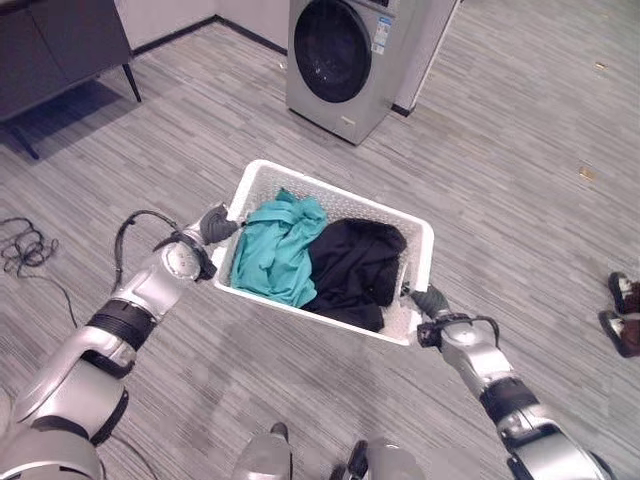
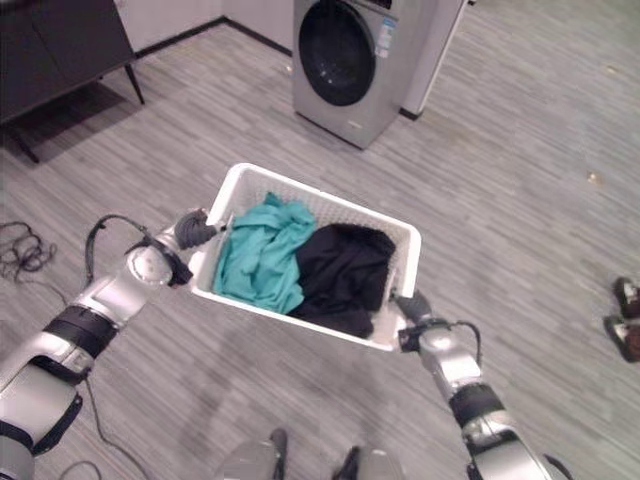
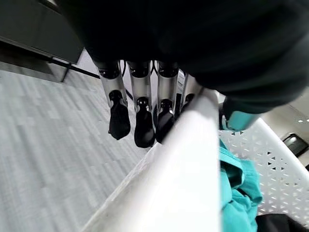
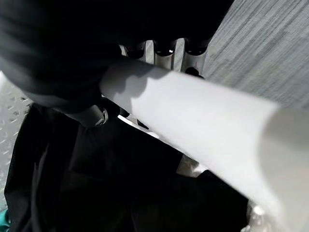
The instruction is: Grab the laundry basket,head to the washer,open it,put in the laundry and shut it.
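Note:
A white laundry basket [image 1: 330, 190] hangs above the grey wood floor between my two hands. Inside lie a teal garment [image 1: 280, 245] on the left and a black garment [image 1: 355, 265] on the right. My left hand [image 1: 218, 225] grips the basket's left rim [image 3: 188, 159], its fingers [image 3: 140, 111] curled down the outside. My right hand [image 1: 430, 300] holds the near right corner, fingers [image 4: 164, 50] wrapped behind the rim [image 4: 203, 121] and thumb [image 4: 91, 113] inside. The silver washer [image 1: 345, 55] stands ahead past the basket, its round dark door closed.
A dark cabinet on thin legs [image 1: 60, 50] stands at the far left. A person's shoes [image 1: 625, 315] show at the right edge. A white wall panel [image 1: 430, 40] rises just right of the washer. Open floor lies between basket and washer.

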Robot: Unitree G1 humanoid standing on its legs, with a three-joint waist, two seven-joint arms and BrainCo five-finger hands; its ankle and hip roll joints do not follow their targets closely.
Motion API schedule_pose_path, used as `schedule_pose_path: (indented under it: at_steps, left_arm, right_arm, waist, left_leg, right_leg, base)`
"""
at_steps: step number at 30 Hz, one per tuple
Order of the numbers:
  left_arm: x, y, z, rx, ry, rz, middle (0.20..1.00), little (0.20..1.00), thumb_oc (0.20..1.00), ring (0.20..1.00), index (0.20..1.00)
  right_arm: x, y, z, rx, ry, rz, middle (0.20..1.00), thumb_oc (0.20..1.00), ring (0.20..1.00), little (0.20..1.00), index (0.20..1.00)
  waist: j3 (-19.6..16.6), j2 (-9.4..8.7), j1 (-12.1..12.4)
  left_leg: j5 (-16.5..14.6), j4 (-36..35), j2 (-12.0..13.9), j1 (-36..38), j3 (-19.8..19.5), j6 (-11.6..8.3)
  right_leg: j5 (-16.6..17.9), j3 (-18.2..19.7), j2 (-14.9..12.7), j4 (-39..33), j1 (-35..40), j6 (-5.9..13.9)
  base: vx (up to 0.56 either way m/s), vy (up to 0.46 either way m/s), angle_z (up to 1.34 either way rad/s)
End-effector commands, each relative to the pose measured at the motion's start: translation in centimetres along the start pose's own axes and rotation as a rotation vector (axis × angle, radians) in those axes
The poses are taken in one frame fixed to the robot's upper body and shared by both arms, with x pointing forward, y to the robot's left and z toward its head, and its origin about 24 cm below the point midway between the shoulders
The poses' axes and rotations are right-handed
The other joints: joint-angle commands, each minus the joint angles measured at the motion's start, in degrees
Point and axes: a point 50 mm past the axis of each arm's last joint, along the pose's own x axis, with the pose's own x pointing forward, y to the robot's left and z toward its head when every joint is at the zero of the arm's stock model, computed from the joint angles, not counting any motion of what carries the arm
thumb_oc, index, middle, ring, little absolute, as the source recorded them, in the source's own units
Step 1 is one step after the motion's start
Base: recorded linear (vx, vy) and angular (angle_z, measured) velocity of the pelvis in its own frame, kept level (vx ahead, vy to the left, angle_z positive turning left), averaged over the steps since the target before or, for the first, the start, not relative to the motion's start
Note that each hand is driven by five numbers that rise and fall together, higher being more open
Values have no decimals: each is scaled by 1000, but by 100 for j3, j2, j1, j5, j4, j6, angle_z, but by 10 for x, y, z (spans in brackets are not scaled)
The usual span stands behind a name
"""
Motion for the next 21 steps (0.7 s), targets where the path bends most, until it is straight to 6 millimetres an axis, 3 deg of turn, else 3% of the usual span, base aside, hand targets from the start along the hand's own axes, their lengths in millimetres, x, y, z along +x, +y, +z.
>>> schedule_pose_path:
  at_steps: [1, 3, 5, 6, 8, 10, 12, 14, 16, 17, 18, 19, 20, 21]
  left_arm:
    - [1, 35, -4, -15, 15, 144, 200, 200, 200, 200, 200]
    - [1, 31, -7, -15, 22, 140, 200, 200, 200, 200, 200]
    - [0, 28, -7, -19, 18, 143, 200, 200, 200, 200, 200]
    - [0, 27, -8, -20, 19, 142, 200, 200, 200, 200, 200]
    - [-1, 21, -10, -4, 26, 124, 200, 200, 200, 200, 200]
    - [-2, 17, -13, -5, 36, 122, 200, 200, 200, 200, 200]
    - [-3, 12, -17, -25, 47, 118, 200, 200, 200, 200, 200]
    - [-2, 15, -15, -32, 43, 116, 200, 200, 200, 200, 200]
    - [-1, 26, -10, -30, 26, 143, 200, 200, 200, 200, 200]
    - [-1, 31, -6, -35, 9, 155, 200, 200, 200, 200, 200]
    - [1, 33, -1, -37, -10, 163, 200, 200, 200, 200, 200]
    - [4, 35, 9, -49, -38, 162, 200, 200, 200, 200, 200]
    - [4, 35, 9, -49, -38, 162, 200, 200, 200, 200, 200]
    - [6, 36, 15, -55, -52, 166, 200, 200, 200, 200, 200]
  right_arm:
    - [2, 3, 56, 82, -263, 72, 200, 200, 200, 200, 200]
    - [-2, -3, 50, 86, -257, 57, 200, 200, 200, 200, 200]
    - [-3, -2, 50, 94, -260, 59, 200, 200, 200, 200, 200]
    - [-3, -2, 49, 92, -259, 60, 200, 200, 200, 200, 200]
    - [-5, -4, 42, 91, -240, 66, 200, 200, 200, 200, 200]
    - [-8, -8, 39, 86, -235, 65, 200, 200, 200, 200, 200]
    - [-10, -13, 38, 102, -238, 50, 200, 200, 200, 200, 200]
    - [-9, -16, 40, 127, -246, 40, 200, 200, 200, 200, 200]
    - [-9, -18, 45, 123, -259, 32, 200, 200, 200, 200, 200]
    - [-9, -20, 47, 121, -268, 21, 200, 200, 200, 200, 200]
    - [-9, -21, 49, 118, -275, 13, 200, 200, 200, 200, 200]
    - [-11, -25, 49, 119, -277, -3, 200, 200, 200, 200, 200]
    - [-11, -25, 49, 119, -277, -3, 200, 200, 200, 200, 200]
    - [-12, -26, 49, 117, -280, -2, 200, 200, 200, 200, 200]
  waist:
    - [-743, -214, 88]
    - [-676, -128, -12]
    - [-667, -77, -97]
    - [-665, -35, -95]
    - [-802, -133, -210]
    - [-951, -160, -325]
    - [-1056, -128, -393]
    - [-1059, -209, -380]
    - [-981, -263, -248]
    - [-957, -206, -217]
    - [-919, -293, -213]
    - [-837, -357, -158]
    - [-832, -357, -151]
    - [-794, -410, -160]
  left_leg:
    - [63, -29, -112, -374, 119, -89]
    - [-209, 98, -97, -148, -8, -161]
    - [-345, 117, -124, 31, -29, -180]
    - [-377, 120, -85, 61, -28, -187]
    - [-629, 206, -226, 403, -103, -234]
    - [-706, 466, -145, 649, -227, -326]
    - [-298, 1297, 172, 538, -224, -584]
    - [335, 2832, 647, -16, -91, -773]
    - [631, 4039, 969, -522, -54, -705]
    - [617, 4417, 1197, -680, -106, -722]
    - [722, 4427, 1418, -831, 58, -664]
    - [674, 4133, 1811, -1027, 377, -671]
    - [673, 4130, 1811, -1018, 383, -671]
    - [479, 3775, 1866, -1184, 537, -671]
  right_leg:
    - [806, 146, -204, -2013, 462, 631]
    - [1144, 277, -312, -2808, 217, 801]
    - [1265, 337, -416, -3116, -14, 880]
    - [1251, 325, -376, -3121, 19, 882]
    - [1429, 291, -375, -3034, 182, 868]
    - [1576, 322, -300, -2858, 297, 858]
    - [1501, 301, -75, -2637, 465, 704]
    - [1331, 150, 150, -2639, 764, 419]
    - [1149, 79, 408, -2714, 1067, 112]
    - [983, 125, 624, -2748, 1235, 47]
    - [917, 76, 637, -2788, 1328, -5]
    - [737, 32, 717, -2912, 1556, -52]
    - [738, 37, 717, -2913, 1561, -51]
    - [695, 12, 702, -2956, 1636, -33]
  base:
    - [333, -45, 35]
    - [466, -44, 47]
    - [372, -8, 57]
    - [576, -35, 69]
    - [667, -59, 79]
    - [604, -130, 53]
    - [526, -235, 26]
    - [353, -342, 0]
    - [313, -332, -4]
    - [319, -298, -10]
    - [374, -307, -24]
    - [236, -215, -17]
    - [233, -134, -11]
    - [173, 5, -4]
